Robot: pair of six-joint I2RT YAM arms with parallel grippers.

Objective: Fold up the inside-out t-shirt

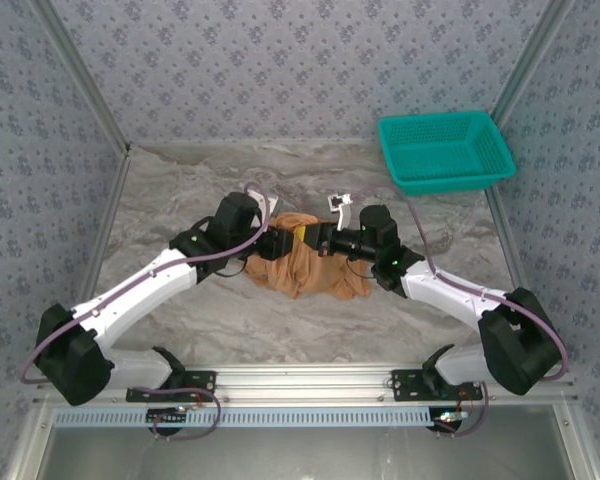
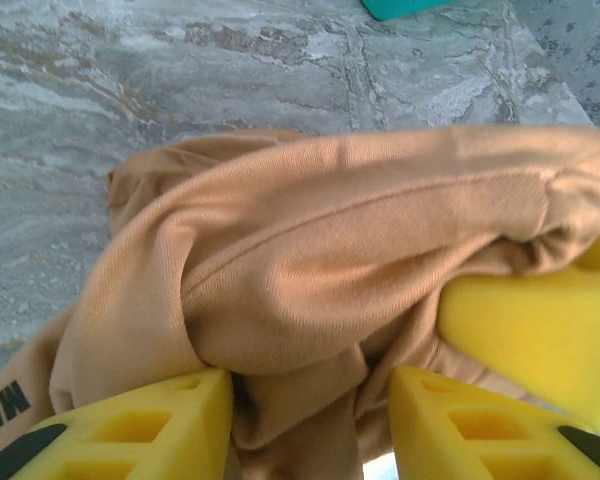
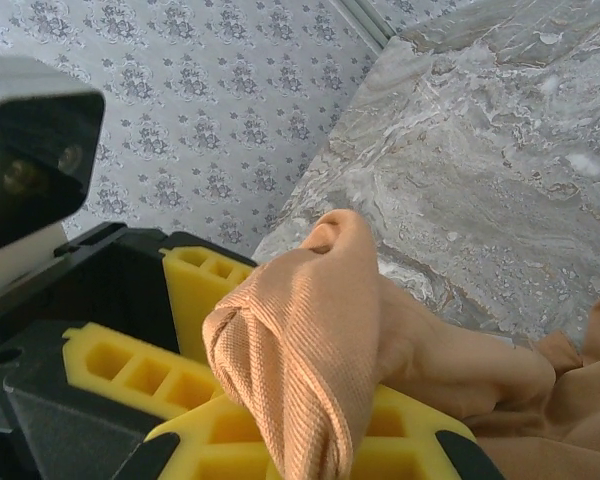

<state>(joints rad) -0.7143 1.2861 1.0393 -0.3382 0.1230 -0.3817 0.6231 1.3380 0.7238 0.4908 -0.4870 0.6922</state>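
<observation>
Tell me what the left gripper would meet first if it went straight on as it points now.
The t-shirt: bunched cloth lies between the fingers of the left gripper and just ahead. Behind it, probably the right gripper; depth is unclear.

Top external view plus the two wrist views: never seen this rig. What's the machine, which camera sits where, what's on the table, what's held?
The machine is a pair of robot arms bolted at the near edge of a marble table, each ending in a two-finger clamp. The wide picture comes from a fixed camera above and behind the arms. The other two come from a camera on each wrist, looking along its own yellow fingers.

On the table lie a crumpled orange-tan t-shirt and, at the far right, a teal basket. The right gripper is shut on a fold of the t-shirt. The left gripper has fabric between its spread fingers; whether it grips is unclear.
</observation>
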